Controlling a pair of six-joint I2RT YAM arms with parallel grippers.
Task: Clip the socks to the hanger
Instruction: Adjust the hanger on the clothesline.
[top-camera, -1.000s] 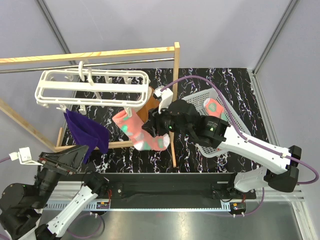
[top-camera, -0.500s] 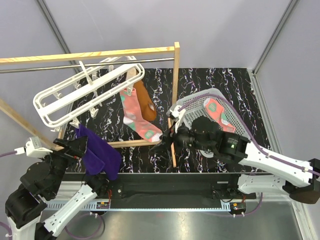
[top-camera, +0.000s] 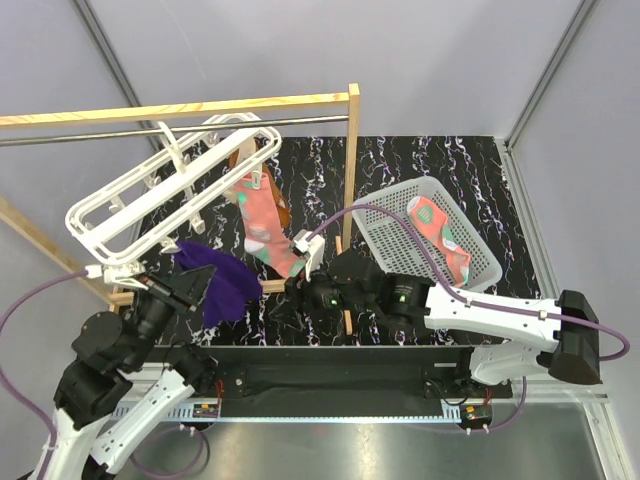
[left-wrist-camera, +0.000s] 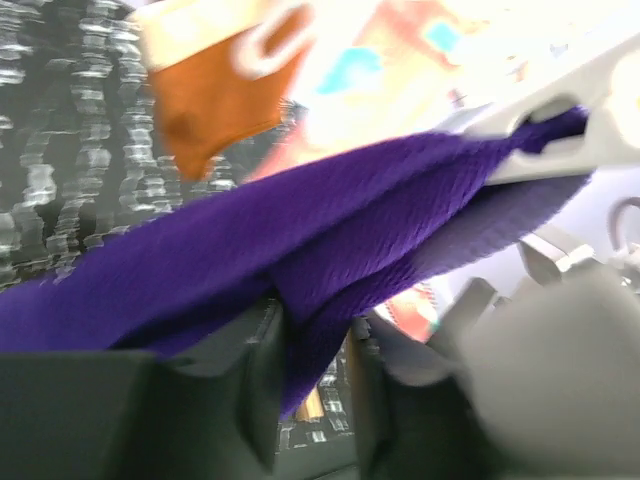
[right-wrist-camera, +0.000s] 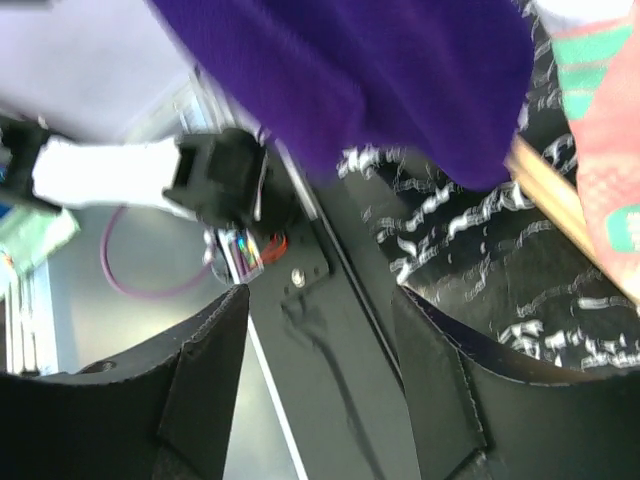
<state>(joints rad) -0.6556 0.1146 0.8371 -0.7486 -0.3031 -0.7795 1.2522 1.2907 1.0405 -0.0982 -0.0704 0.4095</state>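
Since a second ago the white plastic drying hanger (top-camera: 160, 195) has swung from level to a strong tilt, with its left end low. The right gripper (right-wrist-camera: 320, 300) has come back from the hanging sock toward the near edge of the black marbled table (top-camera: 470, 160) — its jaws stand wide apart with nothing between them. The left gripper (left-wrist-camera: 310, 340) has come up to the plain purple sock (top-camera: 215, 282). Its jaws are closing on a fold of that fabric, while a hanger clip holds the sock's other end.

One coral-pink sock with teal patches (top-camera: 262, 225) hangs from the hanger's right part, over the middle of the table and just in front of the orange-brown sock (left-wrist-camera: 205, 115). The second coral-pink sock (top-camera: 440, 235) lies in the white mesh basket (top-camera: 385, 225) near the table's right edge.

The danger, I think, is a pull on the purple sock that drags the frame lower — a clip may let go, or the hook may slide along the metal rod (top-camera: 60, 135).
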